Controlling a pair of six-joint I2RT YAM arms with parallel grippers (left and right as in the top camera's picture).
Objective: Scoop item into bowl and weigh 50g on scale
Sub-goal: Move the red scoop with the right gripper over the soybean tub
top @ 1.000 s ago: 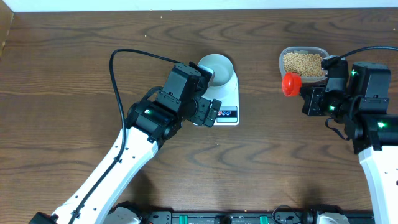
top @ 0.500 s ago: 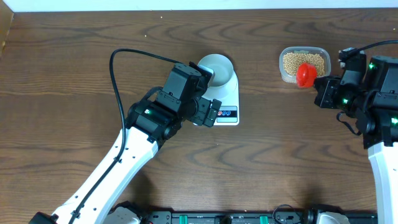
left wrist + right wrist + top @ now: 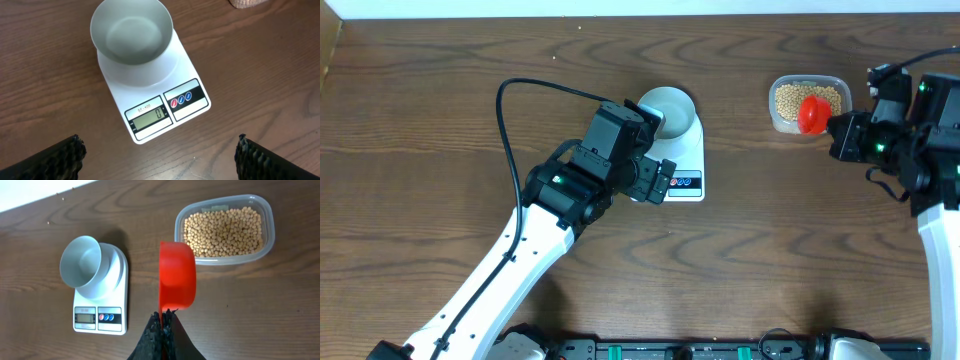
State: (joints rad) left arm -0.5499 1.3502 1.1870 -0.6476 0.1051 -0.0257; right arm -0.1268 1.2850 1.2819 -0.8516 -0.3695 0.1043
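Note:
The pale bowl (image 3: 668, 108) stands empty on the white scale (image 3: 686, 170); both also show in the left wrist view, bowl (image 3: 131, 32) and scale (image 3: 150, 87), whose display reads 0. Tan beans (image 3: 810, 98) fill a clear plastic container (image 3: 776, 115), also in the right wrist view (image 3: 223, 230). My right gripper (image 3: 835, 135) is shut on the handle of a red scoop (image 3: 811, 114), held over the container's near edge; the scoop (image 3: 176, 275) is empty in the right wrist view. My left gripper (image 3: 157, 155) is open and empty, hovering near the scale's display end.
The right wrist view shows the scale (image 3: 100, 312) and bowl (image 3: 80, 262) to the left of the container. The table's far edge meets a white wall (image 3: 640, 8). The left arm's black cable (image 3: 520, 95) arcs over the table left of the scale.
My right gripper has carried the red scoop right and back, from beside the container's left corner to over the beans. The left arm has not moved.

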